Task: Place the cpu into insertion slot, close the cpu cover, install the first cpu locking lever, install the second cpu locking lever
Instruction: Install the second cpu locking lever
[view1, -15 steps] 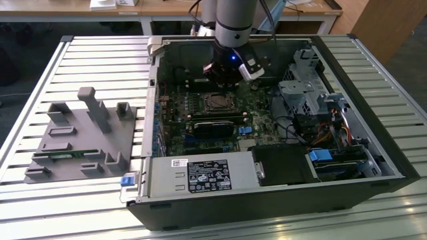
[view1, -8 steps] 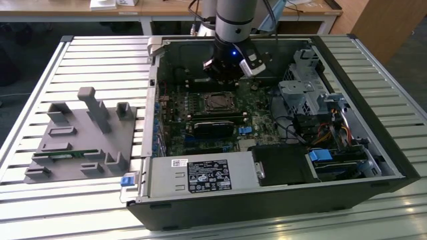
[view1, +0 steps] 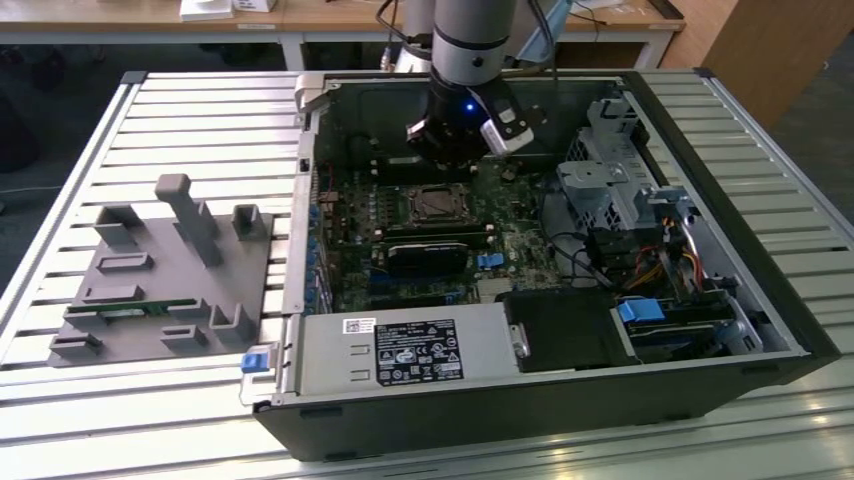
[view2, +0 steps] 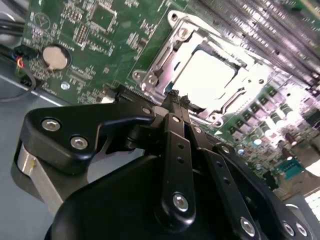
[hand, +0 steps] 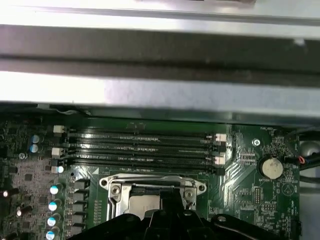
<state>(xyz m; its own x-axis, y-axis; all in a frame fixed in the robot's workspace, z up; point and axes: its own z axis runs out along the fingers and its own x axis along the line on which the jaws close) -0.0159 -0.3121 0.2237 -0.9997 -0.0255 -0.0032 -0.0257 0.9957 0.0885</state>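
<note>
The insertion slot (view1: 434, 205) sits mid-board inside the open computer case. In the second wrist view the cpu (view2: 207, 75) lies in it, its metal top glaring bright. The silvery cpu cover (view2: 186, 47) lies flat around the chip's edges. Thin metal lever rods (view2: 159, 57) run along the socket's sides; whether they are latched I cannot tell. My gripper (view2: 173, 96) hovers at the socket's edge with its black fingers together, holding nothing. The gripper (view1: 450, 160) stands just behind the socket in the exterior view. In the first wrist view the gripper (hand: 167, 200) overlaps the insertion slot (hand: 150, 190).
Long black memory slots (hand: 145, 145) run beside the socket, toward the case wall (hand: 160, 95). A coin battery (view2: 55, 57) sits on the board. A power supply (view1: 400, 350) fills the case front and a drive cage (view1: 614, 190) the exterior view's right. A grey fixture (view1: 167, 270) lies outside, left.
</note>
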